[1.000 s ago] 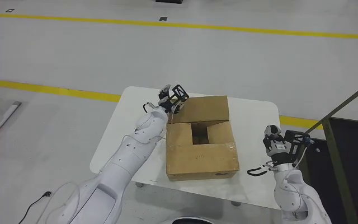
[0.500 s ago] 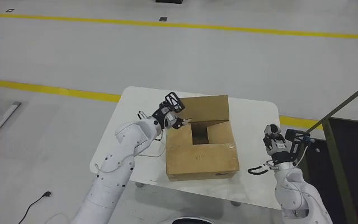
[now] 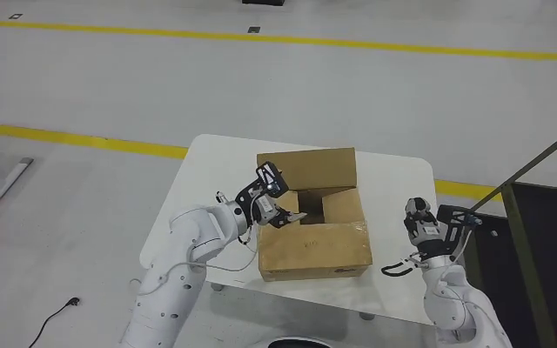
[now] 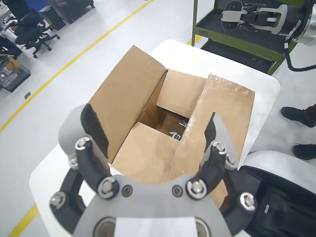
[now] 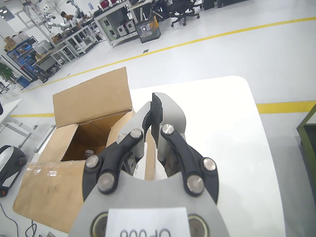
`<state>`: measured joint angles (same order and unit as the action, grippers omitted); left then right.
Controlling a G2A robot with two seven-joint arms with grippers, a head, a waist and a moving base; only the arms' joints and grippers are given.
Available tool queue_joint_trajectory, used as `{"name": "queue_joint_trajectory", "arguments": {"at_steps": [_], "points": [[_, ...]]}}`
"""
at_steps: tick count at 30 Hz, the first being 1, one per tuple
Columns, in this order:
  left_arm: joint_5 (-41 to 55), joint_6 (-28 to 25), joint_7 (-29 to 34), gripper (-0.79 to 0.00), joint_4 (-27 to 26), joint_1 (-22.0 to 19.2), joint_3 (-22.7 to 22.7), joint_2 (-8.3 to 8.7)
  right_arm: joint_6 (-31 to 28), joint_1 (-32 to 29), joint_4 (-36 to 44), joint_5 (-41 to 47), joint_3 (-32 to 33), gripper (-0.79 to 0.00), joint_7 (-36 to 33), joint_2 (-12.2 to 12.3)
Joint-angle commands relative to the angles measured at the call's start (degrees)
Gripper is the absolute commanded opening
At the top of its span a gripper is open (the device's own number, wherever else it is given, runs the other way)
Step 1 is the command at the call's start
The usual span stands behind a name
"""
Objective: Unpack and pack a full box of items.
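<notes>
Left claw [image 4: 150, 114] gapes wide, right claw [image 5: 153, 108] apparently pinched fully together

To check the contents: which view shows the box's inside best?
The left wrist view: it looks down into the open box, where small items show. The right wrist view catches one in shadow; the top view, a dark gap.
</notes>
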<state>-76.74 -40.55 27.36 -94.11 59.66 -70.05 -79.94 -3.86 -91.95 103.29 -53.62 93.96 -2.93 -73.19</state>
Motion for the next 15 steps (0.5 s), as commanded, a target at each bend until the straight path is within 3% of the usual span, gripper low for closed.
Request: {"name": "queue_joint_trajectory", "arguments": {"at_steps": [1,5,15], "points": [[1.8,0.0,-0.2,0.000,1.1,0.7,0.5,-0.07,-0.3,0.1,-0.3,-0.1,-0.2,-0.785,-0.1,0.0],[11.9,-2.0,5.6,0.000,6.4,-2.0,2.6,-0.41,-1.0,0.4,-1.6,0.6,0.0,-0.785,-0.1,0.0],[30.6,-0.9,25.6,0.000,22.5,-15.9,10.0,-1.79,-1.8,-0.2,-3.1,0.9,1.1,-0.785,0.0,0.2]]}}
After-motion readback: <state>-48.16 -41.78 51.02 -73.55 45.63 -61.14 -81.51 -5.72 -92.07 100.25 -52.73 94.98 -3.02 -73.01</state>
